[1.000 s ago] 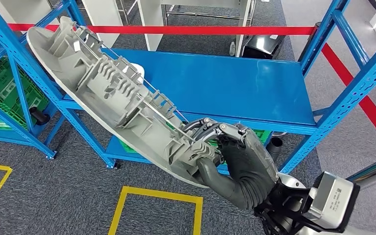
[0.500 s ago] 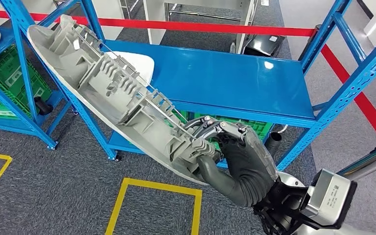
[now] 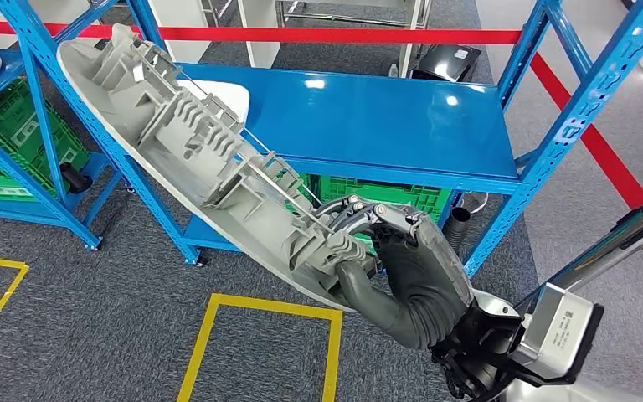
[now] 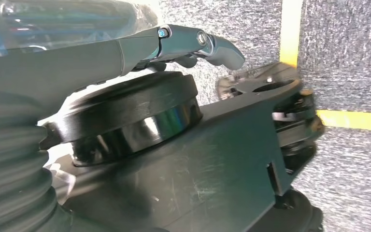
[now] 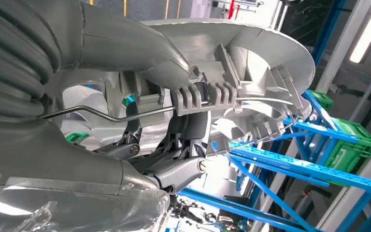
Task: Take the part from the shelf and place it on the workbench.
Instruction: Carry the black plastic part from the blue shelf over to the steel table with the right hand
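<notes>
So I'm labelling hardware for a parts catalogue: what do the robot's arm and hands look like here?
The right hand has a dark grey ribbed cover, a thick grey thumb and metallic linked fingers. A silver block with a printed label sits at its wrist. The left hand shows bluish metal fingers.

A long grey plastic part (image 3: 209, 163), ribbed and bracketed on its inner face with a thin metal rod run along it, is held aloft at a slant in front of the blue shelf (image 3: 402, 117); its lower end is gripped by the right hand (image 3: 402, 268); its upper end is tilted up toward the shelf's left post.
</notes>
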`<state>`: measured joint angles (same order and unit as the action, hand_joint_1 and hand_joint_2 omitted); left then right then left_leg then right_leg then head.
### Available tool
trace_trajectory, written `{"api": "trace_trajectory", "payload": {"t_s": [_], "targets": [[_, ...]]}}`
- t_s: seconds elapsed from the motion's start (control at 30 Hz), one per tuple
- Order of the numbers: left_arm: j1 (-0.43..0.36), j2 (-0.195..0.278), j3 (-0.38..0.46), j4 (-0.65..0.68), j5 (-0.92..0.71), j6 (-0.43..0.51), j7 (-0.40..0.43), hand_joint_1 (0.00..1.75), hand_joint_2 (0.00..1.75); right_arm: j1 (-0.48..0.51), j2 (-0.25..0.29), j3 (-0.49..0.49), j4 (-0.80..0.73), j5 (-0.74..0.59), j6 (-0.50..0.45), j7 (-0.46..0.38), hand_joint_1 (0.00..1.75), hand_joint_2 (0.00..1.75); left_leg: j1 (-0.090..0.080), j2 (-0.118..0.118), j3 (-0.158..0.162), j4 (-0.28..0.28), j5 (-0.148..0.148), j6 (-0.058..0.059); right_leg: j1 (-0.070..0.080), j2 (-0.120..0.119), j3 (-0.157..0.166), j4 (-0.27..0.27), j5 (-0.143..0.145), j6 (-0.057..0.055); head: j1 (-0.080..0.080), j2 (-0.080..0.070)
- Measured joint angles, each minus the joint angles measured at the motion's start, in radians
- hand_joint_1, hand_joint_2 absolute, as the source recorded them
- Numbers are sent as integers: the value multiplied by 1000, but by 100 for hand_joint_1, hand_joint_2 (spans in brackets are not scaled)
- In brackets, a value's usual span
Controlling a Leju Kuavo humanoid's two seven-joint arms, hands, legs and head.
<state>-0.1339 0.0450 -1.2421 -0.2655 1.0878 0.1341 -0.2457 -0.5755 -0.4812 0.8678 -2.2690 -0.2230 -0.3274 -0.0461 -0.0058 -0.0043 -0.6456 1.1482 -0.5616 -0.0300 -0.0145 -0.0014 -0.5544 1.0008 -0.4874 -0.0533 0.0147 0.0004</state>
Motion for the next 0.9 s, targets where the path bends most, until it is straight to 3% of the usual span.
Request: {"api": "trace_trajectory", "payload": {"t_s": [0.03,0.07,0.1,0.13,0.2,0.27,0.3,0.4,0.47,0.53,0.57,0.6,0.63,0.67,0.7,0.77,0.83,0.9], "targets": [[0,0,0,0,-2,0,0,0,175,1,0,0,0,4,-2,1,175,175,3,0,-14,64,-37,-5,0,-1,-10,1,7,0,-2,0],[-1,1,0,0,-4,0,0,0,175,2,0,0,0,9,-5,3,175,175,4,0,-19,109,-55,-8,1,-1,-20,3,14,0,-3,0],[-1,1,0,0,-6,0,0,0,175,3,0,1,0,15,-8,6,175,175,5,0,-11,127,-55,-9,1,-1,-32,6,20,1,-4,0],[0,1,-1,0,-8,0,1,0,175,5,0,1,0,21,-12,10,175,175,6,0,12,111,-39,-9,1,0,-44,10,27,3,-4,0],[2,2,-2,0,-12,0,3,0,175,9,0,1,-4,35,-18,19,175,175,7,-1,98,-15,8,-5,1,2,-62,18,37,9,-6,0],[5,2,-2,0,-15,-1,5,0,175,13,0,0,-11,47,-23,25,175,175,4,-3,166,-134,24,5,2,3,-74,22,48,19,-6,0],[6,2,-3,0,-17,-1,6,0,175,15,0,0,-14,51,-24,27,175,175,1,-4,175,-158,21,11,3,3,-77,21,55,25,-6,0],[5,1,-3,0,-19,-1,6,0,175,19,-1,0,-22,58,-25,32,175,175,-1,0,164,-172,39,34,0,3,-84,22,62,44,-6,0],[3,-1,-3,0,-19,-1,5,0,175,21,-2,0,-27,63,-26,35,175,175,3,4,151,-180,60,50,-1,4,-106,74,5,53,-1,0],[2,-2,-3,0,-19,-1,3,0,175,25,-3,1,-32,69,-27,36,175,175,1,5,131,-179,77,58,-1,4,-142,192,-85,59,5,0],[2,-2,-4,0,-19,-1,1,0,175,28,-3,1,-33,71,-27,36,175,175,1,6,120,-177,85,59,-1,4,-154,249,-113,61,7,0],[1,-2,-4,0,-19,0,0,0,175,30,-3,2,-35,72,-27,37,175,175,0,6,108,-175,92,60,-1,4,-155,284,-120,62,8,0],[1,-3,-4,0,-19,0,0,0,175,32,-3,2,-35,74,-27,38,175,175,-1,6,96,-172,99,59,-1,4,-141,287,-109,62,8,0],[1,-3,-4,0,-19,0,0,0,175,33,-3,2,-36,75,-27,38,175,175,-2,5,84,-168,105,58,0,4,-109,252,-83,59,9,0],[0,-3,-3,0,-19,0,0,0,175,33,-3,2,-37,76,-27,38,175,175,-2,5,74,-162,109,55,0,3,-63,189,-58,55,10,0],[-2,-4,-3,0,-19,0,-1,0,175,32,-3,2,-40,79,-28,39,175,175,-5,5,56,-151,117,48,4,3,25,54,-41,43,12,0],[-2,-4,-3,0,-19,0,-1,0,175,32,-3,2,-44,83,-30,39,175,175,-7,5,47,-146,126,37,8,3,52,0,-48,32,13,0],[-3,-2,-3,0,-17,1,0,0,175,32,-3,2,-44,86,-33,39,175,175,-5,4,43,-145,135,25,7,3,44,-4,-39,22,13,0]]}}
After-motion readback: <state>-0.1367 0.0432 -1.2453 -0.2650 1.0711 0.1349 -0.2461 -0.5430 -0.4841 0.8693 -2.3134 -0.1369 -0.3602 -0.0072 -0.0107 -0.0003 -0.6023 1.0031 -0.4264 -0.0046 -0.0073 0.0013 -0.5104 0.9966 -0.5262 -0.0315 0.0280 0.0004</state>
